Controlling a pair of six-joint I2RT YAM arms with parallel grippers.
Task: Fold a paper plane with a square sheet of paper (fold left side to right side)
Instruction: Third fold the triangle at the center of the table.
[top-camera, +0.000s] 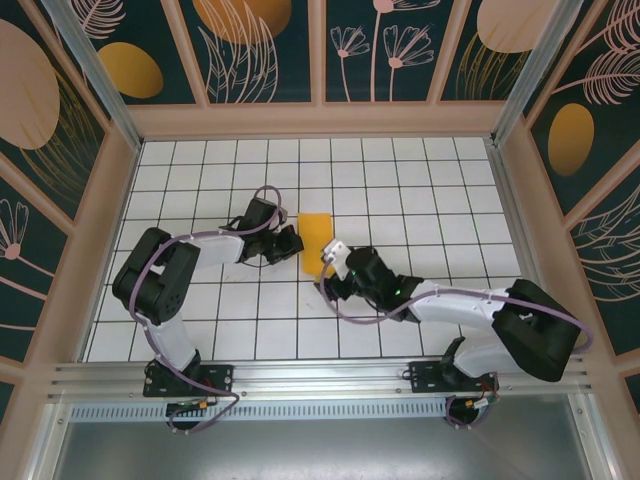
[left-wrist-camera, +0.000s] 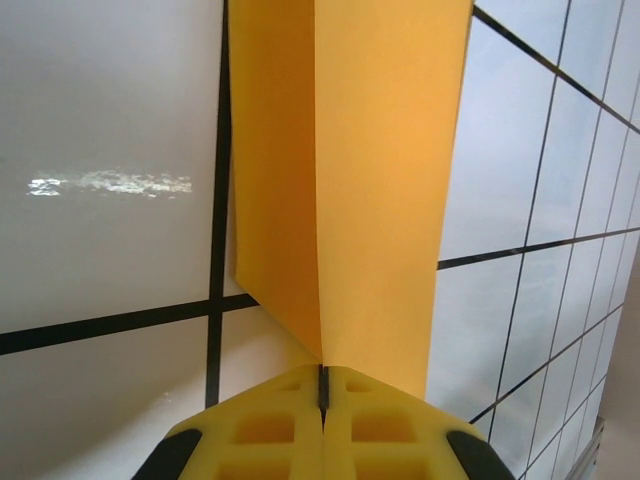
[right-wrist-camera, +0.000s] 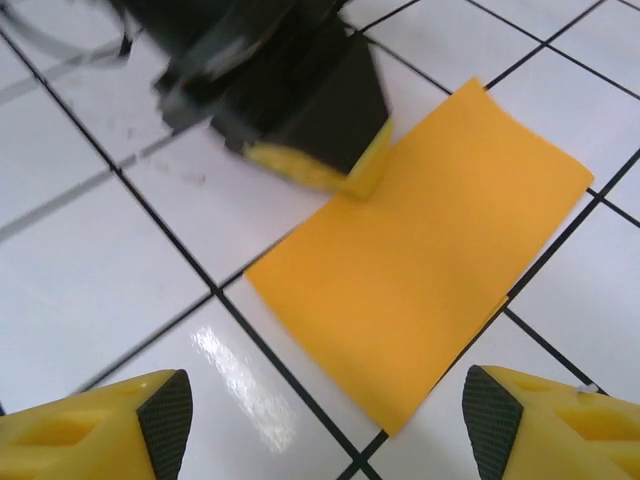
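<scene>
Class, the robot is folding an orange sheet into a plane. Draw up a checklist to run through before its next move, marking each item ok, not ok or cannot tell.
1. Left pincer shut on the edge of the orange paper: ok.
2. Right pincer open and apart from the paper: ok.
3. Paper folded over into a rectangle: ok.
4. Edges of the layers lined up: cannot tell.
5. Pointed dart shape finished: not ok.
</scene>
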